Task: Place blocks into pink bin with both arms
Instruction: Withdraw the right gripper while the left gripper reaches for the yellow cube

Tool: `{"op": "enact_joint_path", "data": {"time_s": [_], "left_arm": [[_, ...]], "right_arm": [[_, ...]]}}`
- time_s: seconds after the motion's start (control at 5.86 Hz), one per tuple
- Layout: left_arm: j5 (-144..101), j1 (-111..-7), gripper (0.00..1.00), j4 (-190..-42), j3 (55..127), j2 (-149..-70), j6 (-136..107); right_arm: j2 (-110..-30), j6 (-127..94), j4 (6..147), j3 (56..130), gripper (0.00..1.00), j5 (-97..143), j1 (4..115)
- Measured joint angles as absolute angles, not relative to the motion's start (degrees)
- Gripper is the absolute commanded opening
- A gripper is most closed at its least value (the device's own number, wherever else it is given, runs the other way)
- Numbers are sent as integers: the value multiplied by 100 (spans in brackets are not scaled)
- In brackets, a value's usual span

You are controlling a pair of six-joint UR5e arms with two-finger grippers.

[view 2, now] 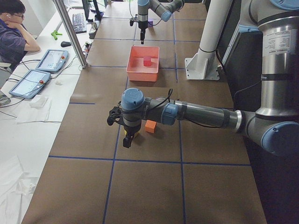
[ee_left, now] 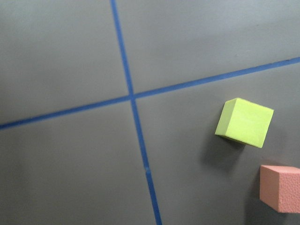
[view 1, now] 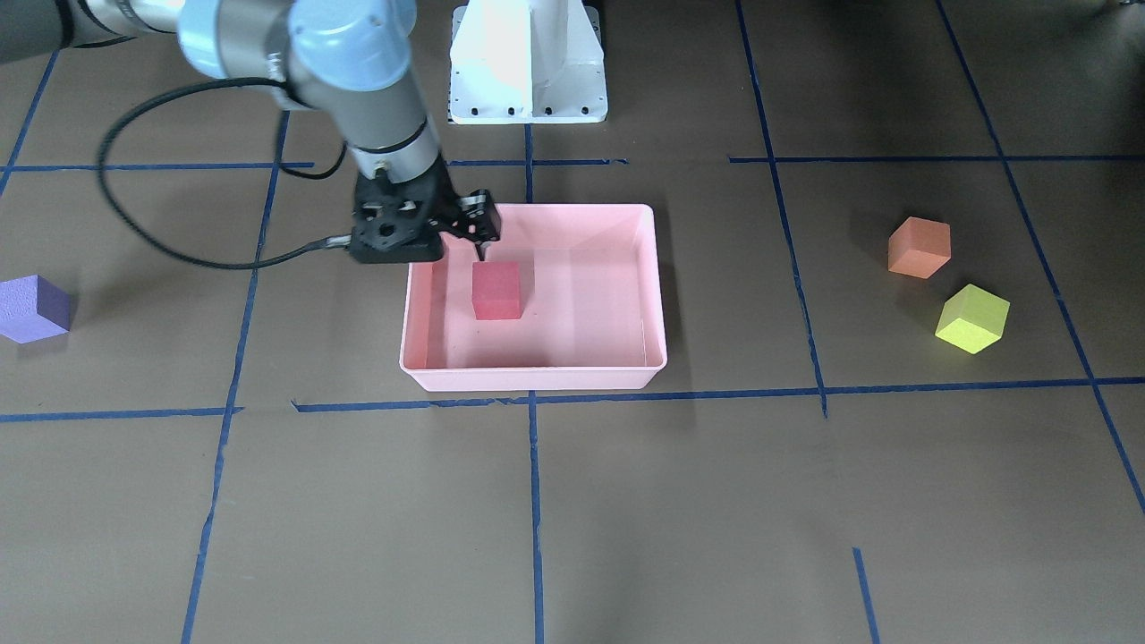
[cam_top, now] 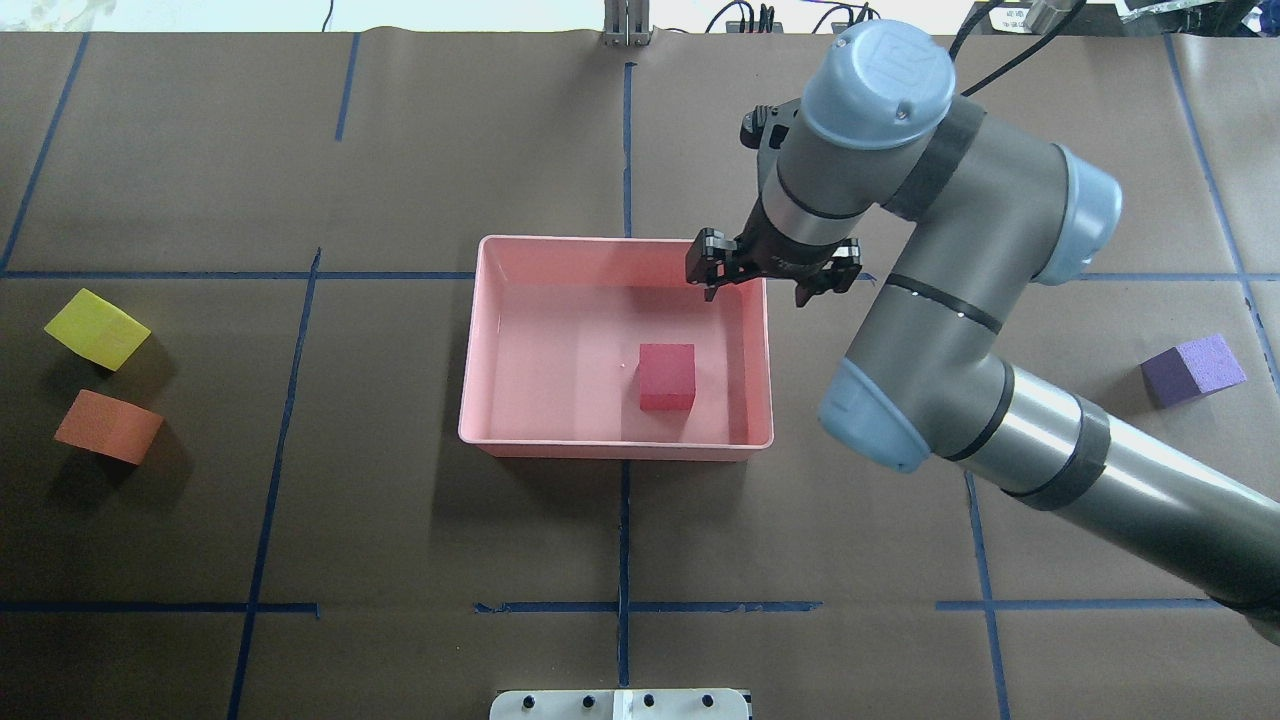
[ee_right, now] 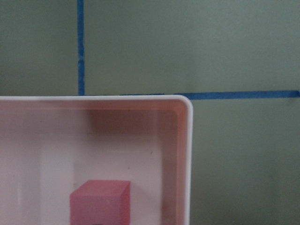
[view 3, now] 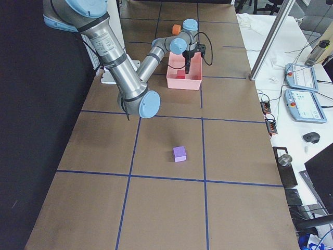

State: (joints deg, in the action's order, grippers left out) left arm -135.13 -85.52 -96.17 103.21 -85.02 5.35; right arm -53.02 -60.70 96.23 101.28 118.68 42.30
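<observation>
The red block point(view 1: 497, 290) lies alone in the pink bin point(view 1: 537, 380), free of any gripper. My right gripper point(cam_top: 768, 282) hangs open and empty over the bin's far right corner in the overhead view; one finger point(view 1: 484, 234) shows above the red block. The purple block point(cam_top: 1193, 370) sits on the table to my right. The yellow-green block point(cam_top: 97, 328) and the orange block point(cam_top: 108, 427) sit side by side at my far left. My left gripper point(view 2: 126, 136) shows only in the exterior left view, high over those two blocks; it is open.
The white pedestal point(view 1: 528, 63) stands behind the bin on the robot's side. Blue tape lines cross the brown table. An operator point(view 2: 14, 32) sits at a side table with tablets point(view 2: 49, 59), beyond a metal post point(view 2: 70, 32).
</observation>
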Motion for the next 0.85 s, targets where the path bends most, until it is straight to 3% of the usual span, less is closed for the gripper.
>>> {"op": "enact_joint_path", "data": {"time_s": [0.85], "left_arm": [[-13477, -7191, 100, -11715, 8587, -9344, 153]], "right_arm": [[-7289, -1880, 9616, 10589, 100, 12957, 6365]]}}
